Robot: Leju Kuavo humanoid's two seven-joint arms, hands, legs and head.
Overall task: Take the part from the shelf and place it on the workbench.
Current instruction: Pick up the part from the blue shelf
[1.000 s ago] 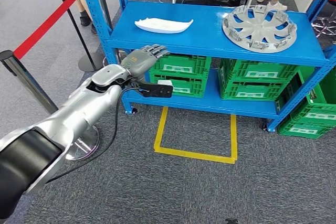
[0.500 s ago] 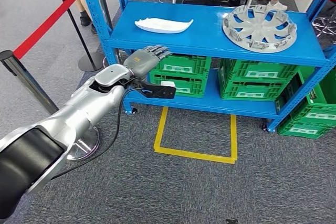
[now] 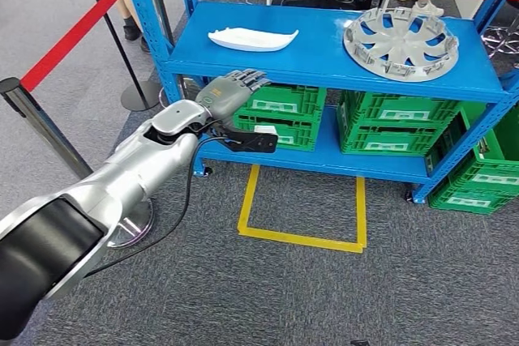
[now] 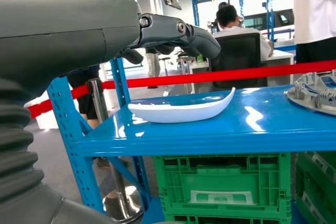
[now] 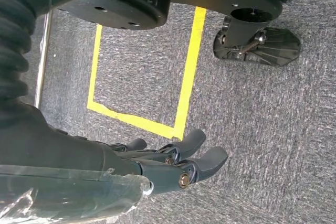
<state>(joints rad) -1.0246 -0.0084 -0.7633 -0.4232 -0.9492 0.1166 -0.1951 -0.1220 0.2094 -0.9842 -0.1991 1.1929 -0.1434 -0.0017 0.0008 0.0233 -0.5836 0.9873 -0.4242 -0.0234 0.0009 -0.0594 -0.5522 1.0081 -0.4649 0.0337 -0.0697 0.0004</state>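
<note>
Green crates (image 3: 288, 114) under blue shelf (image 3: 318, 54)

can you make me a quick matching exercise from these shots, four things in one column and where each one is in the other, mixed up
Things:
1. white part
2. wheel cover
3. green crates
4. yellow tape square

Places:
A. on the carpet in front of the shelf
B. right side of the top shelf
C. lower shelf, under the top board
D. left side of the top shelf, beyond the left hand

Pairs: 1-D, 2-B, 3-C, 4-A
</note>
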